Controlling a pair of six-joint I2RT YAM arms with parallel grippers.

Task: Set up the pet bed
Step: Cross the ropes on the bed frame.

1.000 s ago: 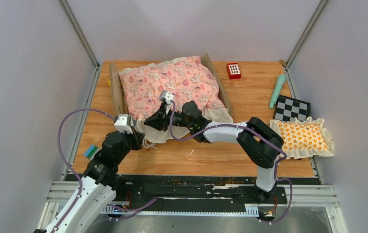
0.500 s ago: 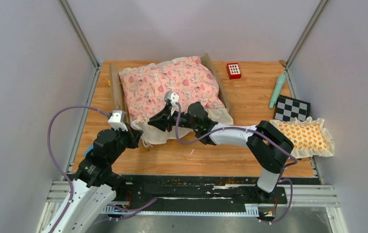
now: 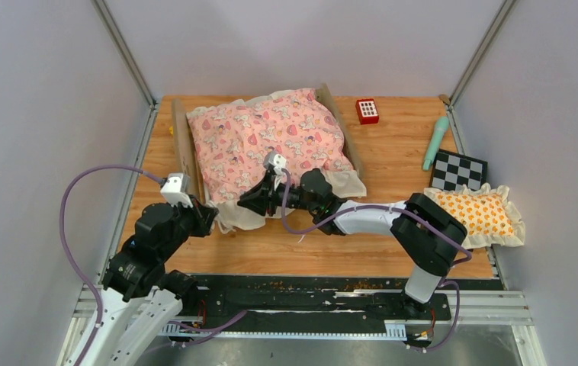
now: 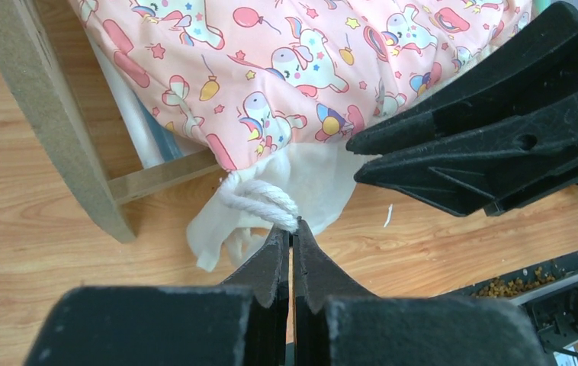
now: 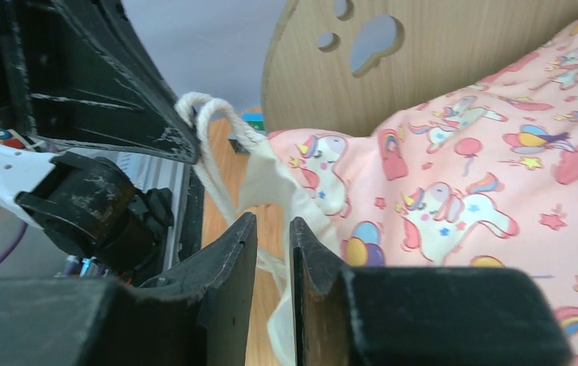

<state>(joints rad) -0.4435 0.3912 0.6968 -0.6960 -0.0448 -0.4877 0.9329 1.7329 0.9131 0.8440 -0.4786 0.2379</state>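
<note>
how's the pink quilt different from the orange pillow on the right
The quilt is pink with unicorns, the pillow orange-patterned. The quilt is larger and lies on the bed frame; the pillow lies on the table by the checkered board. Both have cream frilled edges.

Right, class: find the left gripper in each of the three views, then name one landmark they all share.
Top external: left gripper lower left of centre, at the near corner of the pink unicorn quilt.
Left wrist: bottom centre, shut on the white cord loop.
Right wrist: upper left, holding that loop.
Shared landmark: the quilt.
</note>
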